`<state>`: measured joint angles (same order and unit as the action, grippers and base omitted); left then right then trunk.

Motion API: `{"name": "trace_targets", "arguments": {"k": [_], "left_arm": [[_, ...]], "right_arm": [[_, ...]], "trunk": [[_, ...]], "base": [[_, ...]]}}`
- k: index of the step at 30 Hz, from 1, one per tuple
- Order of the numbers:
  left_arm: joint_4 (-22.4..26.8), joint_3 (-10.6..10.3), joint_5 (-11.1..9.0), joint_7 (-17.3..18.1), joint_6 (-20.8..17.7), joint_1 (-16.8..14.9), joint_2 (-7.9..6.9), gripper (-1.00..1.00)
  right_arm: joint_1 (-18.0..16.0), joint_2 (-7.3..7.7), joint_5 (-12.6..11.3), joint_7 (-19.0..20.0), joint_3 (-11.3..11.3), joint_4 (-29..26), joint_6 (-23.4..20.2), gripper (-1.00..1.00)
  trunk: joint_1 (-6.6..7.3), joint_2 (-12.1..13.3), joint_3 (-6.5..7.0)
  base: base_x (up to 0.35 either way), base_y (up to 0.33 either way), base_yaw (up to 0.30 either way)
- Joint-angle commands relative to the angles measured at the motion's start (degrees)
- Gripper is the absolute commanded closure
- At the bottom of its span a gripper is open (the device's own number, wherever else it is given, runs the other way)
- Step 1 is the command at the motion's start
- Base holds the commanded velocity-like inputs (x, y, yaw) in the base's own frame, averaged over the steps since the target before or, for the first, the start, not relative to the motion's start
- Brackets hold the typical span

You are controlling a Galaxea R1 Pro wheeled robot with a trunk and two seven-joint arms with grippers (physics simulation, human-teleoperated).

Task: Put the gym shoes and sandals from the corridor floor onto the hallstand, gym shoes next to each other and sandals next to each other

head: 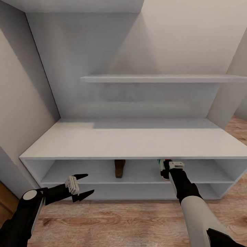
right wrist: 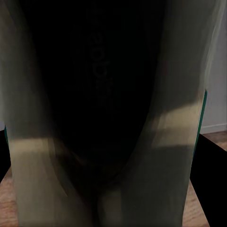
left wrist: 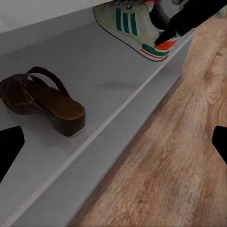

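A white bench stands against the wall on a wood floor, with a wall shelf above it. On its upper shelf tier a sandal lies near the middle and a gym shoe to its right, well apart. The right gripper reaches into that tier at the shoe, its grip impossible to tell, while the left gripper hangs with jaws spread apart, near the floor at the left.

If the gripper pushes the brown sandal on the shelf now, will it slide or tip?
The sandal would probably slide: its sole lies flat on the smooth white shelf. Its thick heel block looks stiff; the thin open straps would likely flex if pinched.
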<state>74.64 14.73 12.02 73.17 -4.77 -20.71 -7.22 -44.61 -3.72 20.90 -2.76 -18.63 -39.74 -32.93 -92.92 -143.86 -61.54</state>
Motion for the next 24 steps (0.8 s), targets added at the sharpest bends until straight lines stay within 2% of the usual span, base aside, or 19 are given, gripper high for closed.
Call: {"name": "trace_targets", "arguments": {"k": [1, 24], "left_arm": [[0.07, 0.08, 0.2, 0.31, -0.5, -0.04, 0.02, -1.0], [0.07, 0.04, 0.16, 0.39, -0.69, -0.04, 0.02, -1.0]], "right_arm": [[-0.04, -0.06, 0.02, -0.06, -0.18, -0.07, -0.19, 1.0], [-0.04, -0.06, 0.02, -0.06, -0.18, -0.07, -0.2, 1.0]], "trunk": [[0.01, -0.02, -0.05], [0.01, -0.02, -0.05]], "base": [[0.002, 0.0, 0.0], [0.007, 0.0, 0.0]]}}
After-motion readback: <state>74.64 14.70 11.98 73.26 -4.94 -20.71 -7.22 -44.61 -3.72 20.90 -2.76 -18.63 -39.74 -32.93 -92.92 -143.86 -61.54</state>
